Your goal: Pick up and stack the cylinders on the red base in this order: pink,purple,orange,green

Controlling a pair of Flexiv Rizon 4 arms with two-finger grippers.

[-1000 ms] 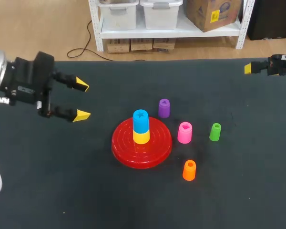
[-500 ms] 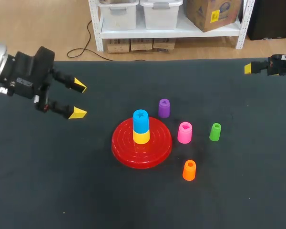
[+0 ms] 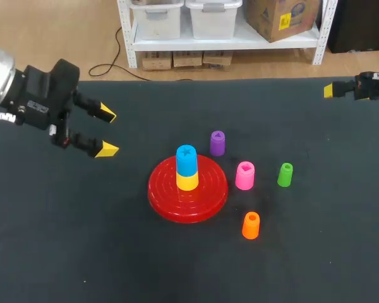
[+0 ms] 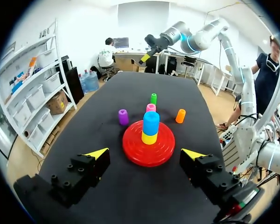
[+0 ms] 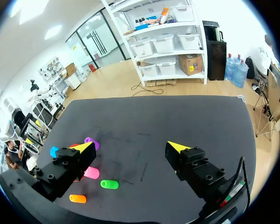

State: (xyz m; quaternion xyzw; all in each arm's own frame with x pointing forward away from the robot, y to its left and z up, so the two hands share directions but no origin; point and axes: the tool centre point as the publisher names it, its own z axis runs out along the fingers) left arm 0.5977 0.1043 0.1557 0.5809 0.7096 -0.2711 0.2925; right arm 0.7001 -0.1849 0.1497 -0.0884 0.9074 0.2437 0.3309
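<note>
Left hand (image 3: 107, 132) has shifted a touch, wide open, empty. Pink (image 3: 245, 175) sits right by the base (image 3: 164, 196); I could clip the stack (image 3: 187, 167) there.

The red base (image 3: 164, 190) holds a yellow cylinder (image 3: 187, 182) topped by a blue cylinder (image 3: 186, 160). Right of it I see purple (image 3: 218, 143), pink (image 3: 245, 175), green (image 3: 285, 175) and orange (image 3: 251, 225) cylinders, upright and apart.
</note>
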